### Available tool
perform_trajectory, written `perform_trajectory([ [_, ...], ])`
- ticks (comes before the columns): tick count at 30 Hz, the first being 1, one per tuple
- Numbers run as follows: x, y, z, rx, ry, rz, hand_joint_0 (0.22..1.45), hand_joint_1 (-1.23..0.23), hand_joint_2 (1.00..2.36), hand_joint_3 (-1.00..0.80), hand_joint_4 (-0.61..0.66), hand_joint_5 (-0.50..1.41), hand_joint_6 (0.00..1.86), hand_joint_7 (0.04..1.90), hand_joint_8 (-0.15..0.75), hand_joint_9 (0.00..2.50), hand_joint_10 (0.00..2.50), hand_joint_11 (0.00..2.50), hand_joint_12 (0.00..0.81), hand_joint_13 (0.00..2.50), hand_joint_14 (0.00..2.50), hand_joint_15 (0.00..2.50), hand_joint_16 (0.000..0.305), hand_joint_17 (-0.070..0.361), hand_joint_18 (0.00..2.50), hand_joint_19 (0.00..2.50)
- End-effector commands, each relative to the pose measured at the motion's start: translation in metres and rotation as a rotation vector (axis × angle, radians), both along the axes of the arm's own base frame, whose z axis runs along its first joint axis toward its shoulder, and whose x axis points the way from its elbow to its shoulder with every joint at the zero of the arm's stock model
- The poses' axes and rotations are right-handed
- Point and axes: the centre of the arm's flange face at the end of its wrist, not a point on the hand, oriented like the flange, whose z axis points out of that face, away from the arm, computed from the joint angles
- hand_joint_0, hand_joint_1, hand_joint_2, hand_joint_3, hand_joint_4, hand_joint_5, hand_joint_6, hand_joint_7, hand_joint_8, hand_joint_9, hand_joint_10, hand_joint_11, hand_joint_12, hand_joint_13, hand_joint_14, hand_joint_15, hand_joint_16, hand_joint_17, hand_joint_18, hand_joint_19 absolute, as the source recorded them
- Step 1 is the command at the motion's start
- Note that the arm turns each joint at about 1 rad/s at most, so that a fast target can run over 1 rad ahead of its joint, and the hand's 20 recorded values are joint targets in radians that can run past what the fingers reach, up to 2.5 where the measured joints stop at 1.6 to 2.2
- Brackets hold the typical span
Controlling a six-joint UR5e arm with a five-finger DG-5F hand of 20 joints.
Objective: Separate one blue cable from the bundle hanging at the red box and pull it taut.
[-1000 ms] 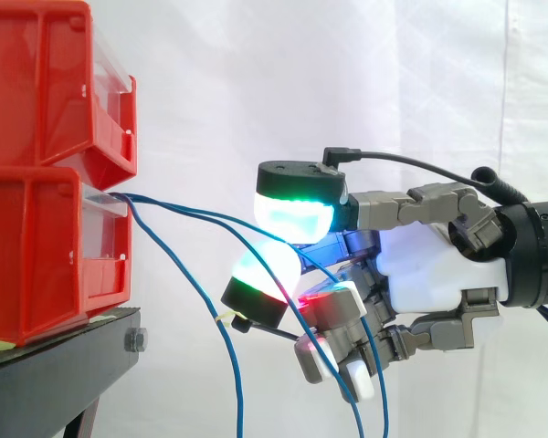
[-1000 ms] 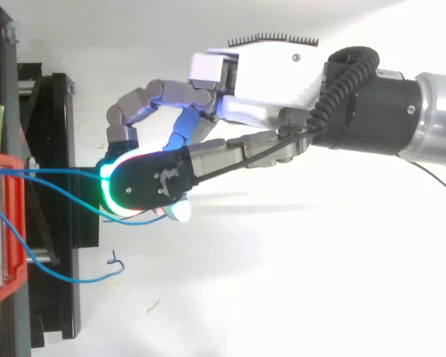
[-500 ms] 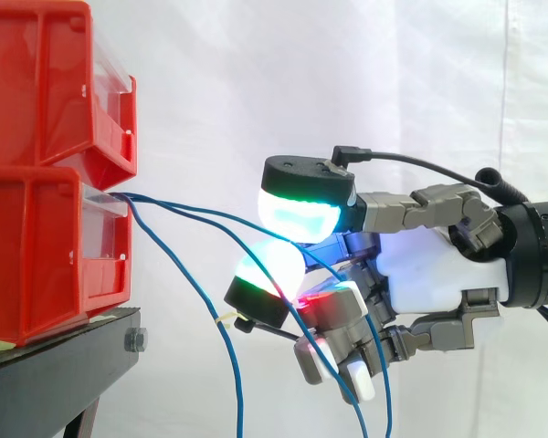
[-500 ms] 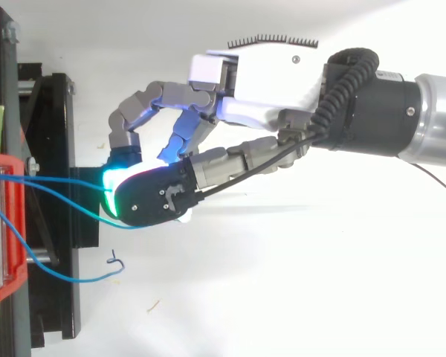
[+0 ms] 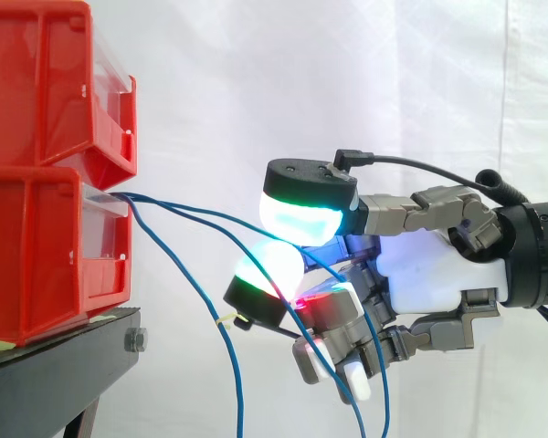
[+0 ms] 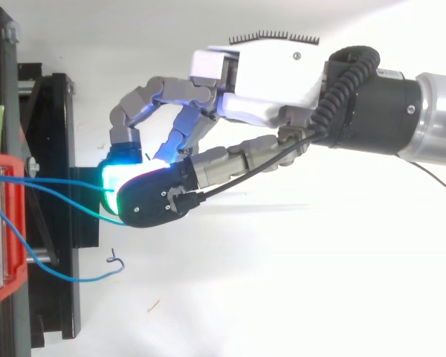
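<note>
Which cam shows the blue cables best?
Side view. It shows the blue cables leaving the lower red bin, passing between the glowing pads of the hand and hanging down below it. The top view gives short stretches from bin to hand, plus one loose end beside the black stand.

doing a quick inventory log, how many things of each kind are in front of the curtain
red bins: 2, stacked
blue cables leaving the lower bin: 3
black stand: 1
hand: 1
total: 7
</note>
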Motion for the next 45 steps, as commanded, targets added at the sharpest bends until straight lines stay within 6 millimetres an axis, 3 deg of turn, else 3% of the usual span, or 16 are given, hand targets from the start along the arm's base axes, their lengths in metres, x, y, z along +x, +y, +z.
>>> perform_trajectory([
  [1, -0.0001, -0.0004, 0.0000, 0.000, 0.000, -0.002, 0.66, -0.81, 1.03, -0.09, -0.15, -0.22, 0.90, 1.18, 0.247, 1.14, 0.03, 1.26, 0.351, 1.00, 0.03, 0.75, 0.046, 0.105, 0.94, 0.72],
  [4, -0.0001, 0.0009, -0.0001, 0.002, 0.002, 0.001, 0.66, -0.80, 1.03, -0.01, -0.24, -0.21, 0.91, 1.28, 0.244, 1.16, 0.03, 1.29, 0.348, 1.02, 0.02, 0.76, 0.046, 0.103, 0.95, 0.73],
  [7, -0.0001, 0.0009, -0.0014, 0.012, 0.004, 0.000, 0.73, -0.85, 1.03, -0.10, -0.19, -0.22, 0.92, 1.28, 0.230, 1.16, 0.03, 1.29, 0.338, 1.03, 0.03, 0.76, 0.045, 0.101, 0.93, 0.69],
  [9, -0.0001, 0.0018, -0.0003, 0.026, 0.001, -0.002, 0.76, -0.86, 1.03, -0.21, -0.15, -0.22, 0.92, 1.18, 0.228, 1.15, 0.03, 1.28, 0.334, 1.03, 0.03, 0.76, 0.044, 0.099, 0.92, 0.68],
  [18, -0.0021, 0.0034, -0.0025, 0.060, 0.015, -0.007, 0.78, -0.88, 1.02, -0.32, -0.21, -0.22, 0.91, 1.19, 0.218, 1.20, 0.03, 1.32, 0.331, 1.08, 0.03, 0.80, 0.043, 0.097, 0.94, 0.69],
  [20, -0.0022, 0.0023, -0.0025, 0.062, 0.015, -0.008, 0.80, -0.86, 1.03, -0.20, -0.22, -0.22, 0.92, 1.29, 0.214, 1.21, 0.03, 1.34, 0.328, 1.10, 0.03, 0.86, 0.042, 0.094, 0.90, 0.72],
  [25, -0.0022, 0.0057, -0.0027, 0.090, 0.015, -0.006, 0.82, -0.85, 1.03, -0.09, -0.21, -0.22, 0.92, 1.26, 0.210, 1.21, 0.03, 1.35, 0.319, 1.16, 0.03, 1.09, 0.041, 0.092, 0.88, 0.77],
  [31, -0.0041, 0.0067, -0.0056, 0.105, 0.034, -0.007, 0.83, -0.84, 1.03, -0.08, -0.10, -0.24, 0.93, 1.13, 0.201, 1.07, 0.02, 1.47, 0.332, 1.08, 0.03, 1.18, 0.042, 0.095, 0.82, 0.75],
  [34, -0.0044, 0.0066, -0.0059, 0.104, 0.037, -0.008, 0.81, -0.86, 1.03, -0.13, 0.01, -0.26, 0.93, 1.10, 0.204, 0.94, 0.01, 1.77, 0.362, 0.96, 0.02, 1.14, 0.044, 0.100, 0.80, 0.67],
  [39, -0.0043, 0.0078, -0.0059, 0.104, 0.038, -0.006, 0.80, -0.85, 1.03, -0.15, 0.04, -0.26, 0.93, 1.07, 0.236, 0.84, 0.01, 1.67, 0.352, 0.88, 0.02, 1.00, 0.042, 0.094, 0.77, 0.62],
  [43, -0.0044, 0.0078, -0.0047, 0.105, 0.036, -0.006, 0.81, -0.84, 1.03, -0.18, 0.04, -0.26, 0.93, 1.07, 0.243, 0.83, 0.00, 1.85, 0.347, 0.90, 0.02, 1.08, 0.041, 0.093, 0.76, 0.64],
  [45, -0.0044, 0.0078, -0.0047, 0.105, 0.036, -0.006, 0.81, -0.84, 1.02, -0.23, 0.04, -0.25, 0.93, 1.08, 0.252, 0.74, 0.38, 1.79, 0.336, 0.99, 0.02, 1.30, 0.040, 0.091, 0.77, 0.67],
])
